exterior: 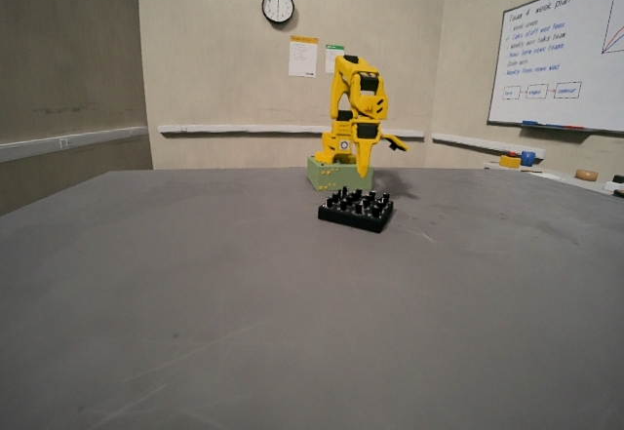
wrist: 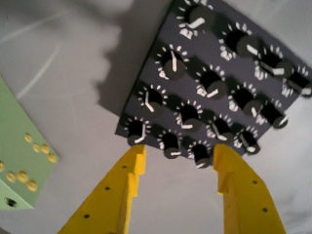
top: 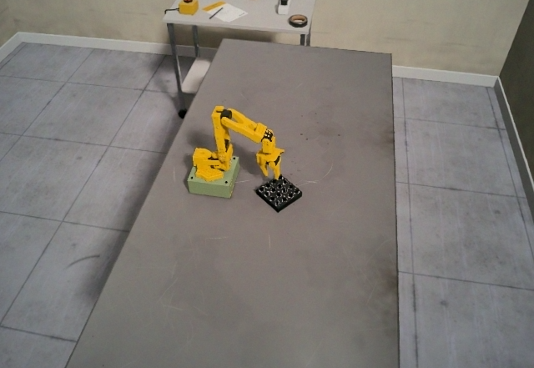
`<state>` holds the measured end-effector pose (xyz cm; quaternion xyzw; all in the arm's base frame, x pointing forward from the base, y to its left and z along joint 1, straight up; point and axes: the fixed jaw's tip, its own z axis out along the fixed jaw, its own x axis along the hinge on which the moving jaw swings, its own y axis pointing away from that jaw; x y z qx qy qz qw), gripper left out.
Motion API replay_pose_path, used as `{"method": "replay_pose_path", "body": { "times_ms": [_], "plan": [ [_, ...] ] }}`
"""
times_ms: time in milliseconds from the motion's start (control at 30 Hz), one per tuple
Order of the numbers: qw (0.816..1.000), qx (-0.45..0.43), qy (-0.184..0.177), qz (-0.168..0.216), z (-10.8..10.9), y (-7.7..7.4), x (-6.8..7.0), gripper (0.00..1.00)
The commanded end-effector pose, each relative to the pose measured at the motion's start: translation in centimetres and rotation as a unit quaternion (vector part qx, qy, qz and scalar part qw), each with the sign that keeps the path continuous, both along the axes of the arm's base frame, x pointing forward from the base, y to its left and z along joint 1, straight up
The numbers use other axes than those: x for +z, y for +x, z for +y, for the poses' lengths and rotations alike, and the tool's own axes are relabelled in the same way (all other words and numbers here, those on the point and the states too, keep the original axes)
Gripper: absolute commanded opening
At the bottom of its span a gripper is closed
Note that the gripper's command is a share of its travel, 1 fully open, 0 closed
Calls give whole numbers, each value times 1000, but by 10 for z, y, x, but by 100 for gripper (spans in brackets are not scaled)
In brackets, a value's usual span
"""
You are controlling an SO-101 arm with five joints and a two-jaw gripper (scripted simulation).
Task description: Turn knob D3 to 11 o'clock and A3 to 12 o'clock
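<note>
yellow jaws of the gripper [wrist: 177, 159] hang above the near edge of the black knob box [wrist: 214, 100], narrowed but parted, with nothing between them; in the wrist view the gap frames the edge row of knobs without touching any. the box sits on the grey table [top: 301, 269] just beside the arm's green base [top: 202, 188].

risk, as i judge it: the knobs stand close together, so jaws coming down at this width could straddle two at once or brush a neighbour and shift a pointer that must keep its mark. a pinch that lands off centre might slip and leave the knob short of its hour.

hard to make out: the socket is not visible in any view, so i cannot tell which row is a or d, nor which knob sits under the jaws. the pointers are small and blurred, and the far-right knobs are cut by the wrist view's edge. from outside, the box is a dark cluster of stubs.
</note>
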<state>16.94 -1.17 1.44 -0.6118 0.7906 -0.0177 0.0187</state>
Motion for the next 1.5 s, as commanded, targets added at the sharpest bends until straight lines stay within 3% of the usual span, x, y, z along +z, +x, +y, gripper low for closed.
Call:
{"method": "replay_pose_path", "body": {
  "times_ms": [0, 567, 1267, 1467],
  "plan": [
    [997, 76, 0, 24, 3, -8, -5, 16],
    [968, 250, -4, 24, 4, -7, -5, 11],
    [959, 284, -5, 24, 4, -7, -5, 10],
    [959, 284, -5, 24, 4, 4, -3, 10]
  ]
}}
